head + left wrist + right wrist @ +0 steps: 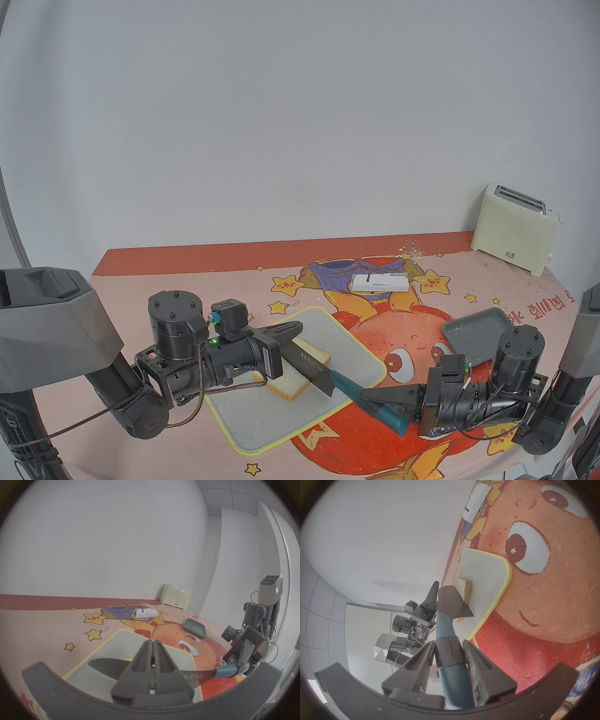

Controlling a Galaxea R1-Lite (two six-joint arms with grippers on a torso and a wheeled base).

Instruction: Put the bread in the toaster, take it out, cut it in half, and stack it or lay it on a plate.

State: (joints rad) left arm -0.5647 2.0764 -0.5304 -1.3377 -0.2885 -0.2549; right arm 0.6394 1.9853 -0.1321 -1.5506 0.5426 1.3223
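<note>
- While the right tool is clamped around the teal handle of a knife, the dark blade reaches out across a slice of bread at an angle.
- From the right wrist view, both fingers press the handle from either side, and the knife meets the bread on its top face. How deep the edge sits cannot be told.
- The bread lies flat on a grey cutting board with a yellow rim, toward the board's left half, and pale crust shows on both sides of the blade.
- The left tool is low over the bread's far part, just above the blade, with its two fingers drawn together. In the left wrist view the left tool has only a thin seam between its fingers.
- The cutting board sits on a pink counter printed with a cartoon face and yellow stars.
- A grey rectangular plate lies to the right of the board, near the right arm and apart from the board.
- A cream toaster stands at the far right corner by the wall.
- A white flat object lies beyond the board, toward the wall.
</note>
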